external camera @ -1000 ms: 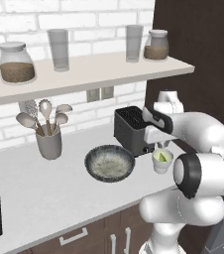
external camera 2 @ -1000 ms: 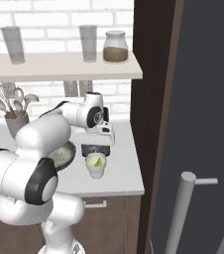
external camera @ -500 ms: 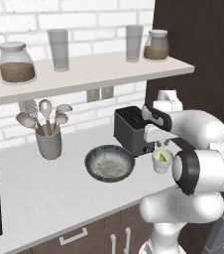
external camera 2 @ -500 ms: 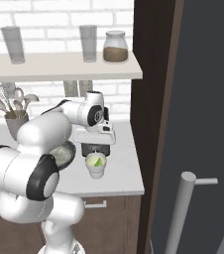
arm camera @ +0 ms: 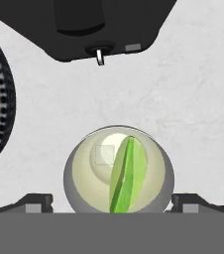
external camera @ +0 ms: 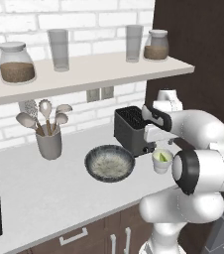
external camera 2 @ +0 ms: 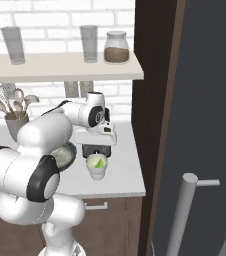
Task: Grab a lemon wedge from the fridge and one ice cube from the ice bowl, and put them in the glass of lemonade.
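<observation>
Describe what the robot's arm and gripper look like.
The arm is made of glossy white rounded segments with big dark round joint caps, one facing the camera in each base view. The hand is a white block with a dark band. The gripper has two small dark fingertips with grey pads.

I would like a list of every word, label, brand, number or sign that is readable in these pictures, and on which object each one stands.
None: no readable text on anything here.
The two jars on the shelf carry no labels.
The toaster has a small pale patch by its lever in the hand view, bearing no legible mark.
The glass of lemonade, the ice bowl and the utensil holder are plain.
</observation>
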Controlling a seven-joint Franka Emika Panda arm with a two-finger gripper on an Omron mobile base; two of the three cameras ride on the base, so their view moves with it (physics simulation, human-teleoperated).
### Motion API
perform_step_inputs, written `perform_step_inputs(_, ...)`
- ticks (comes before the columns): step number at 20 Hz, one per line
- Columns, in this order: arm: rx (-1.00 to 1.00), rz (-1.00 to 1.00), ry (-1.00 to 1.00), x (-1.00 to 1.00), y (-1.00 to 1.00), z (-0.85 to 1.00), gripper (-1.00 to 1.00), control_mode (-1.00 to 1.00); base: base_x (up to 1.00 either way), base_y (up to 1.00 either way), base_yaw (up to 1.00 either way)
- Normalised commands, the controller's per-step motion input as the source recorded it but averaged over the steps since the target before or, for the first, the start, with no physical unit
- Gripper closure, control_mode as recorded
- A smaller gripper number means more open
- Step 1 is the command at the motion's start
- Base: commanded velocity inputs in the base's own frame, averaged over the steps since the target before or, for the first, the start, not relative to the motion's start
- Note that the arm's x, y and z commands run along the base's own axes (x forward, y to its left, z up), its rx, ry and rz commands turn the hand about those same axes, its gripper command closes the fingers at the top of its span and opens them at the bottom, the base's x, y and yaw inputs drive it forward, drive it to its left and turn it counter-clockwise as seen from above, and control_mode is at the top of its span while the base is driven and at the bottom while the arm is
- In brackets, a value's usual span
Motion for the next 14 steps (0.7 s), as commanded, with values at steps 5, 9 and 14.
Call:
perform_step_inputs(5,0.0,0.0,-0.03,-0.06,0.0,0.0,-1.0,-1.0,0.0,0.0,0.0)
perform_step_inputs(9,0.03,0.0,-0.06,-0.17,0.0,0.03,-1.0,-1.0,0.0,0.0,0.0)
perform_step_inputs(14,0.03,0.0,-0.09,-0.23,-0.01,0.03,-1.0,-1.0,0.0,0.0,0.0)
